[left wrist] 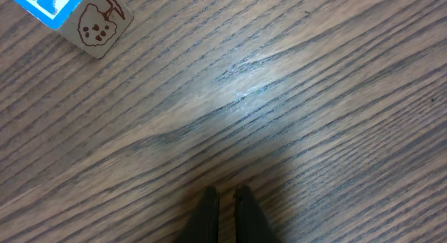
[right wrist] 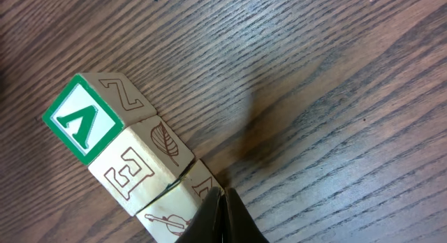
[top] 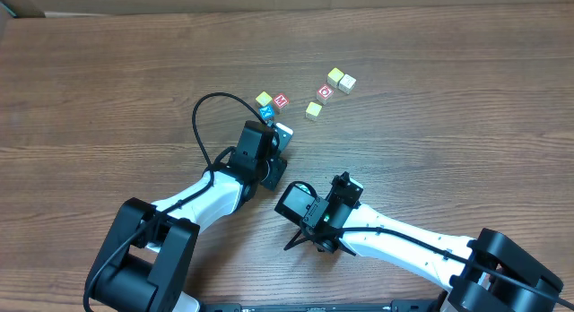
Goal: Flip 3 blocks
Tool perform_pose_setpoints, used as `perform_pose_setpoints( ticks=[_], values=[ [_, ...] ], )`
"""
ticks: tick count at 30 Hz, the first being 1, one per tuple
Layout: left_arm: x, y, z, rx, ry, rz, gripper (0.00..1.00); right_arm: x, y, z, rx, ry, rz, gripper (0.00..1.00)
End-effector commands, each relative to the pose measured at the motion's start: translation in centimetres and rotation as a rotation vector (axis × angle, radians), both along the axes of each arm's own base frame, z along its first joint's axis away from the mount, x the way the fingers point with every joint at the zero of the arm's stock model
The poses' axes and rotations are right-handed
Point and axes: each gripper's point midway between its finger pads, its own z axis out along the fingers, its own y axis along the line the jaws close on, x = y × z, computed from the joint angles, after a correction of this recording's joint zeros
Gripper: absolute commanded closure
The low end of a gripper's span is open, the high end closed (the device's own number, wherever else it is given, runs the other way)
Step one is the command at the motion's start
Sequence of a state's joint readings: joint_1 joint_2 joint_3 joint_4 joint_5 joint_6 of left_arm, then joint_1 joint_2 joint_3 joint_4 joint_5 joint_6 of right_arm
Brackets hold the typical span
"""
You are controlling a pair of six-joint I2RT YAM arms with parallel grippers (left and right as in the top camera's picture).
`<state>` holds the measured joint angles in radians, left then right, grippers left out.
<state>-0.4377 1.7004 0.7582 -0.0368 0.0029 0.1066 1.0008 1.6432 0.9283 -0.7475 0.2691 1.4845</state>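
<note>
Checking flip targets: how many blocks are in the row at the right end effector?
3, in one row: green-faced A block farthest, cream E block midway, third cream block nearest, partly hidden behind the right end effector.

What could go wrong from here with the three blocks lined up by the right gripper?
1. The right gripper is shut, its tips right at the end cream block. That block touches the E block, which touches the green A block, so a push would likely shove the whole row rather than flip one.
2. With the blocks packed side by side, opened fingers may have no gap to slip into and could catch a neighbour.
</note>
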Motion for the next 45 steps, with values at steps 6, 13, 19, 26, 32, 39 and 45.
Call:
perform_pose_setpoints(
  ticks=[6, 13, 19, 26, 32, 39, 45],
  values=[
    [-0.4, 0.3, -0.8, 0.007, 0.022, 0.012, 0.96, 0.1, -0.4, -0.3, -0.012, 0.001, -0.009, 0.96],
    [-0.2, 0.3, -0.4, 0.005, 0.01, 0.014, 0.96, 0.5, -1.3, 0.3, -0.047, -0.031, -0.025, 0.96],
    [0.9, 0.8, 3.2, -0.028, -0.082, 0.087, 0.96, 1.3, -3.1, 4.1, -0.099, -0.117, -0.04, 0.96],
    [1.5, 2.7, 12.1, -0.099, -0.266, 0.245, 0.96, 1.3, -5.6, 10.1, -0.145, -0.212, 0.049, 0.96],
    [-1.5, 6.4, 21.7, -0.194, -0.38, 0.448, 0.96, 0.6, -6.4, 16.7, -0.122, -0.298, 0.283, 0.92],
    [-9.0, 9.9, 31.4, -0.316, -0.476, 0.478, 0.96, -2.1, -7.0, 24.6, 0.006, -0.38, 0.511, 0.75],
    [-17.1, 13.5, 36.4, -0.384, -0.551, 0.469, 0.96, -5.2, -9.7, 29.6, 0.092, -0.393, 0.544, 0.7]
  ],
)
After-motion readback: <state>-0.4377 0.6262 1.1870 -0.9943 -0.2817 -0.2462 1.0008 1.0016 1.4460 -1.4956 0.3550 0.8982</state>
